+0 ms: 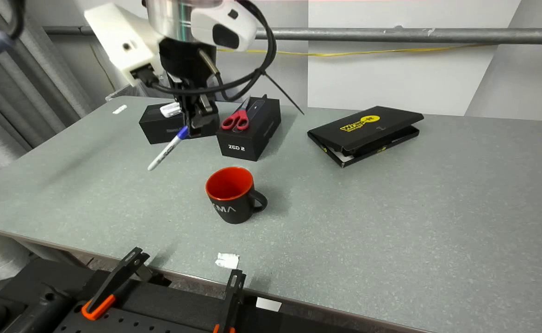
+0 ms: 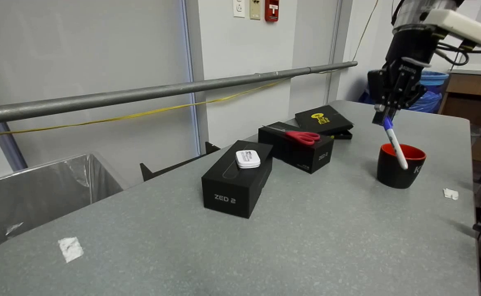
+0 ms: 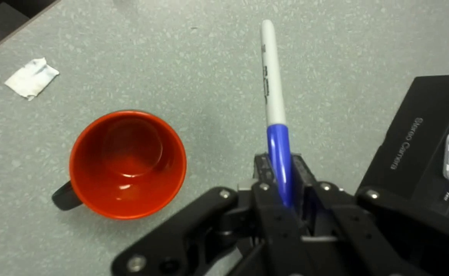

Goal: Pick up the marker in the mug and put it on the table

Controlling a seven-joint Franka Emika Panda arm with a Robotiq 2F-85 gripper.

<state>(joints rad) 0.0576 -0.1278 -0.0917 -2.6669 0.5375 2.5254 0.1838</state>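
Observation:
The marker (image 1: 168, 149) has a white body and a blue-purple end, and shows in both exterior views (image 2: 395, 142). My gripper (image 3: 279, 157) is shut on the marker's blue end in the wrist view. The white end (image 3: 273, 80) points away from the fingers, slanting down in the exterior views. The gripper holds the marker in the air above the table (image 1: 391, 231), apart from it. The mug (image 1: 236, 208) is dark outside and red inside, standing upright with its handle to one side. In the wrist view the mug (image 3: 128, 165) is left of the marker, with nothing visible inside.
A black box (image 2: 232, 193) bears a small white case (image 2: 247, 158). Another black box (image 2: 308, 154) bears red-handled scissors (image 1: 236, 121). A flat black box (image 1: 368, 129) lies farther along. A white scrap (image 1: 227, 260) and clamps (image 1: 118, 282) are at the table's front edge.

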